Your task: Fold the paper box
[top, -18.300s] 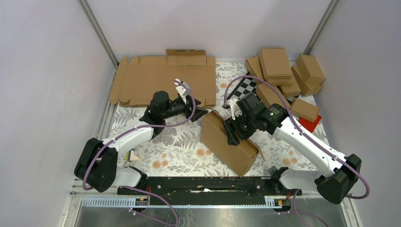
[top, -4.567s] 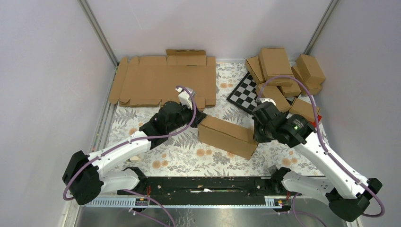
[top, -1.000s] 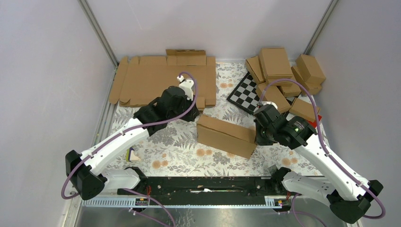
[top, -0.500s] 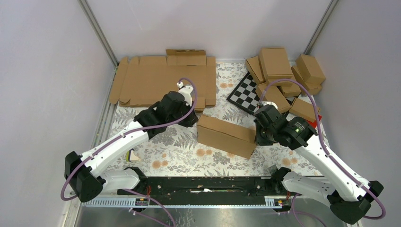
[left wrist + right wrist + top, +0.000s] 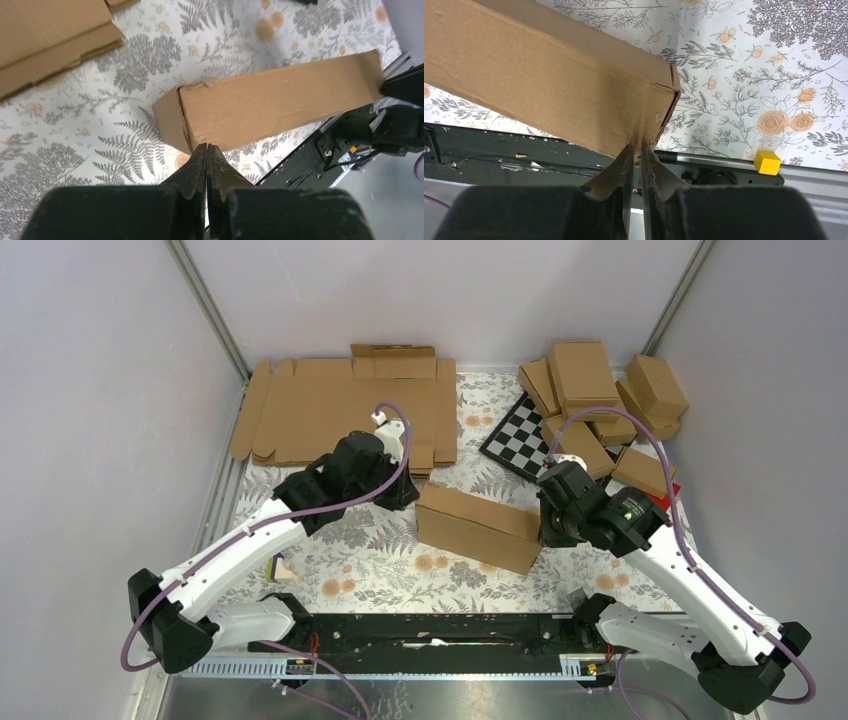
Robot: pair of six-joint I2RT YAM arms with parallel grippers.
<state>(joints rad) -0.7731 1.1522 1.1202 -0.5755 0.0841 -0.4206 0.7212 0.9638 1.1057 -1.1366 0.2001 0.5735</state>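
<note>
**Position of work.** The paper box (image 5: pixel 478 528), a plain brown corrugated cardboard mailer, lies on its side in the middle of the floral-printed table cover (image 5: pixel 370 555). It is formed into a long closed-looking block, set at a slant between my two arms. It sits close to the flat brown cardboard blanks (image 5: pixel 340 410) at the far left and well apart from the heap of finished brown boxes (image 5: pixel 600 390) at the far right.

**Right gripper** (image 5: pixel 636 149). The fingers stand narrow, with only a thin slot between them. In the wrist view the lower corner of the box's right end panel sits in that slot. I judge this a pinch on the cardboard edge, steadying that end.

**Left gripper** (image 5: pixel 207 146). The fingers are pressed fully together with nothing between them. Their joined tip sits just beside the box's left end, at its lower near corner. I cannot tell whether it touches.

**Condition noted.** In the left wrist view the left end panel shows a visible seam along its edge and a crumpled top corner. It does not look fully seated.

**Step in hand (judgement).** The folding looks nearly complete. What remains is closing and squaring the ends.

**Next move requires (judgement).**
- Use the closed left tip as a pusher against the left end panel, along the box's length.
- Hold the right pinch firm so the box does not slide or pivot on the cover.
- Apply light pressure, since the corrugated wall already shows dents.
</note>
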